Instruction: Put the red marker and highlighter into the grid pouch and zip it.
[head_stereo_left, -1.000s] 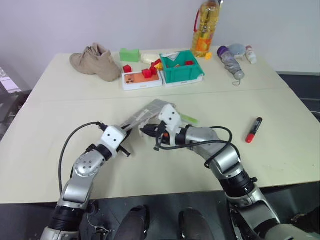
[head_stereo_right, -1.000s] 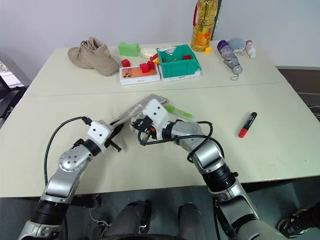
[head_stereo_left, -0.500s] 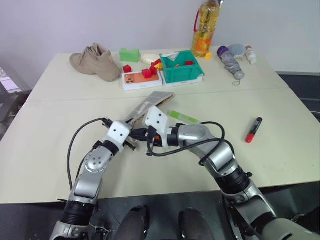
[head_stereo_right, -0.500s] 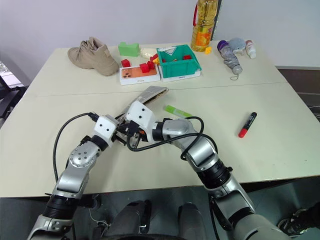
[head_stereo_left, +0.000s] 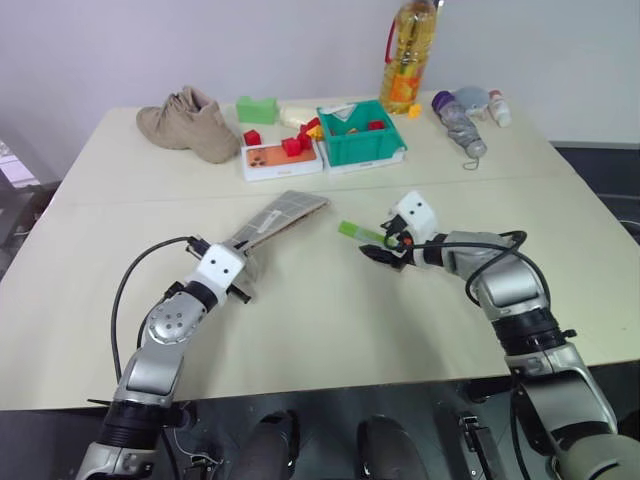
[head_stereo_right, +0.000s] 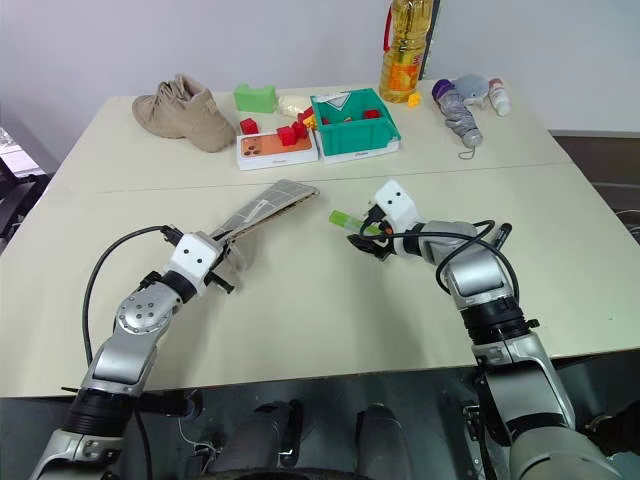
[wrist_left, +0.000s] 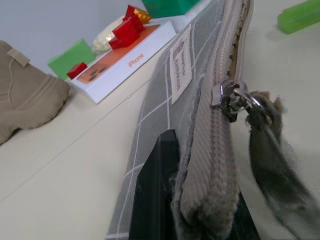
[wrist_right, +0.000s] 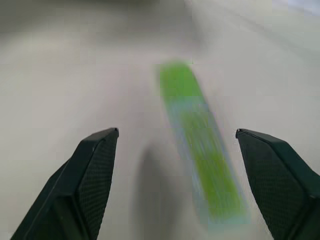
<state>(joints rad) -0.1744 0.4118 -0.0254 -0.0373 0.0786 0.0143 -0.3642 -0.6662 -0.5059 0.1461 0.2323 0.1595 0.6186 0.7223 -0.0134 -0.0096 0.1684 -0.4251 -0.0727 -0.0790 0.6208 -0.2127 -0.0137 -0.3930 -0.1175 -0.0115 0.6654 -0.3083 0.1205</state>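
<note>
The grid pouch (head_stereo_left: 283, 213) is held at a tilt over the table, grey with white lines, its zipper pull (wrist_left: 231, 95) and cord near my left gripper (head_stereo_left: 242, 273). That gripper is shut on the pouch's near end. The lime-green highlighter (head_stereo_left: 353, 230) lies on the table just right of the pouch. My right gripper (head_stereo_left: 378, 252) hovers right behind it, open, the highlighter (wrist_right: 200, 165) lying ahead between the spread fingers (wrist_right: 95, 165). The red marker is hidden behind my right arm.
Along the table's far side stand a tan shoe (head_stereo_left: 190, 122), a green foam block (head_stereo_left: 258, 108), a white box (head_stereo_left: 282, 160) with red blocks, a green bin (head_stereo_left: 362, 138), an oil bottle (head_stereo_left: 410, 55) and a plush toy (head_stereo_left: 462, 118).
My right gripper let go near the pouch, swung right to the highlighter and opened. My left gripper kept its hold on the pouch.
</note>
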